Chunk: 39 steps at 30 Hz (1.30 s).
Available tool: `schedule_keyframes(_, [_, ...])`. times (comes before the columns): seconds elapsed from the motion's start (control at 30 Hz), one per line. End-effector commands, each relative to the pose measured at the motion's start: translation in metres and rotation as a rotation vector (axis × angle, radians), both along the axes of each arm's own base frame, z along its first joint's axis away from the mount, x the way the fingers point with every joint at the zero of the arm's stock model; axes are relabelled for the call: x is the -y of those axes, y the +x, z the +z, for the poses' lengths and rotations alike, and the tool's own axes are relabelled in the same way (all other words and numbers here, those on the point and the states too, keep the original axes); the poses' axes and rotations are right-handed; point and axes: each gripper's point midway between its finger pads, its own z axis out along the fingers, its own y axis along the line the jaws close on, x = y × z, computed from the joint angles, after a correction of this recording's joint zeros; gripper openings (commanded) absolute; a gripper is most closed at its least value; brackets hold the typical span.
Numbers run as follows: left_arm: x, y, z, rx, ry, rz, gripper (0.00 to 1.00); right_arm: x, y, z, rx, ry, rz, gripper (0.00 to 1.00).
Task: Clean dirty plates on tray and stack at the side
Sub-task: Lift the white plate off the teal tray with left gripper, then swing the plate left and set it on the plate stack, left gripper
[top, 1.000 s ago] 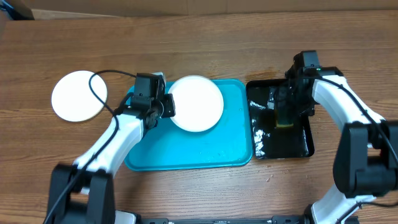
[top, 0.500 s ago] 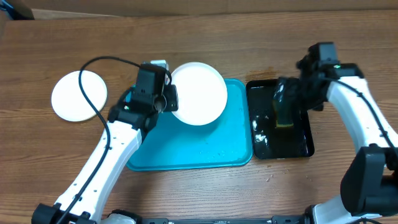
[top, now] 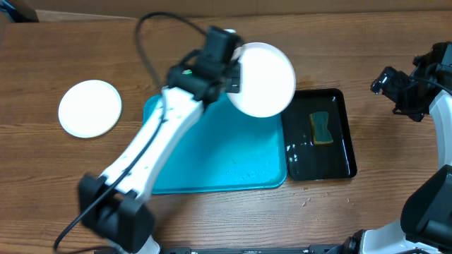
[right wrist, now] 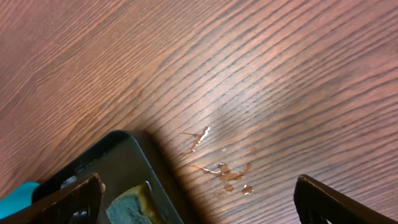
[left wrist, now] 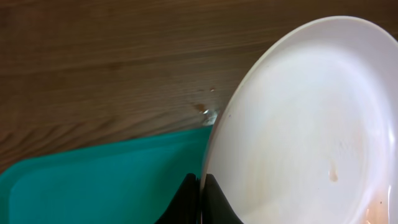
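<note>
Lifted and carried right since a second ago: white plate (top: 263, 79) now hangs over the turquoise tray's (top: 212, 166) far right corner, edging toward the black tray (top: 342, 166). The left gripper (top: 232, 75) is pinched narrow on its rim. The left wrist view shows a faint brownish fleck (left wrist: 333, 175) on the plate face. Swung off the sponge (top: 322, 128), the right gripper (top: 393, 86) has its fingers spread wide and empty over bare wood with wet spots (right wrist: 224, 171). Another white plate (top: 89, 108) lies on the table (top: 282, 28), left of the tray.

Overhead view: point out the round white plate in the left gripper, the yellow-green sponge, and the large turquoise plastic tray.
round white plate (top: 267, 70): overhead view, centre of its face.
yellow-green sponge (top: 322, 128): overhead view, its middle.
large turquoise plastic tray (top: 212, 152): overhead view, bare floor.
</note>
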Motion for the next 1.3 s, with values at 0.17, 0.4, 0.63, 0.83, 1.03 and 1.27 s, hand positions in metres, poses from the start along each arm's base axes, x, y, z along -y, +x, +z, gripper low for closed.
schedule_keyframes(0.17, [0.079,0.007,-0.017,0.094,0.133,-0.099,0.04,0.005,0.003,0.016,0.042,-0.015,-0.013,1.0])
schedule_keyframes(0.4, [0.107,-0.002,-0.002,0.253,0.339,-0.197,0.04,0.005,0.003,0.016,0.042,-0.015,-0.013,1.0])
schedule_keyframes(0.63, [0.134,-0.033,0.025,0.418,0.6,-0.255,0.04,0.005,0.003,0.016,0.042,-0.015,-0.013,1.0])
schedule_keyframes(0.83, [0.152,-0.06,0.043,0.514,0.73,-0.276,0.04,0.005,0.003,0.016,0.042,-0.016,-0.013,1.0])
schedule_keyframes(1.03, [0.161,-0.073,0.048,0.544,0.755,-0.284,0.04,0.005,0.003,0.016,0.042,-0.015,-0.013,1.0])
schedule_keyframes(1.27, [0.163,-0.071,0.05,0.553,0.739,-0.274,0.04,0.005,0.003,0.016,0.042,-0.015,-0.013,1.0])
